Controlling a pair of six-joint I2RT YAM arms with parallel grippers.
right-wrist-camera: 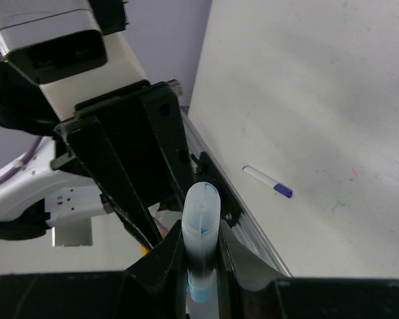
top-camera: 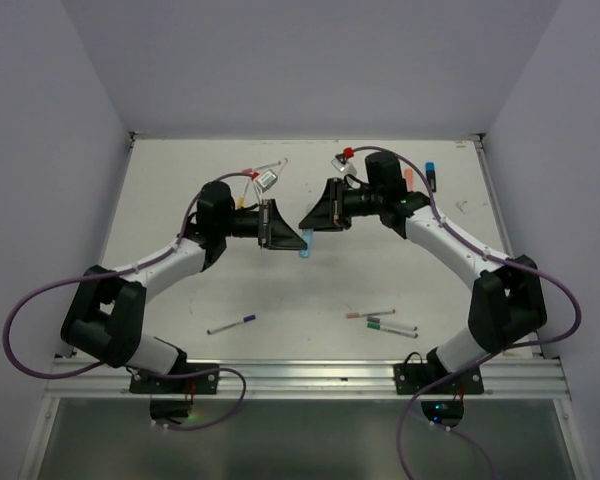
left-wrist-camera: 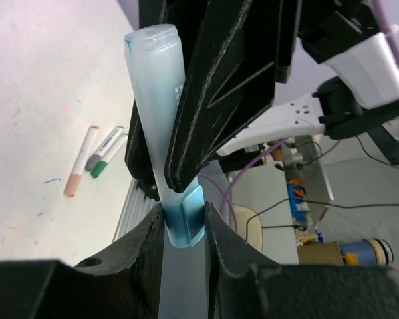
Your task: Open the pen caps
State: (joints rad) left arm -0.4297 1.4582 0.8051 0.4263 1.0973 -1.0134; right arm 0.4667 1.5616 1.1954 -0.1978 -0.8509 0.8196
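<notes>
The left gripper (left-wrist-camera: 184, 219) is closing around the blue highlighter (left-wrist-camera: 183, 282), up in the air. The right gripper (right-wrist-camera: 201, 242) pinches its pale barrel. The highlighter points across the line from one gripper to the other, but pulling apart along it should open it.

robot lab — walled test table (top-camera: 300, 290), aluminium rail (top-camera: 310, 375)

White table (top-camera: 170, 190), pale lavender walls (top-camera: 40, 100), aluminium rail (top-camera: 310, 372) at near edge.

From above, only one end of the blue highlighter (top-camera: 305, 250) shows; the fingers (top-camera: 280, 230) hide the rest.
</notes>
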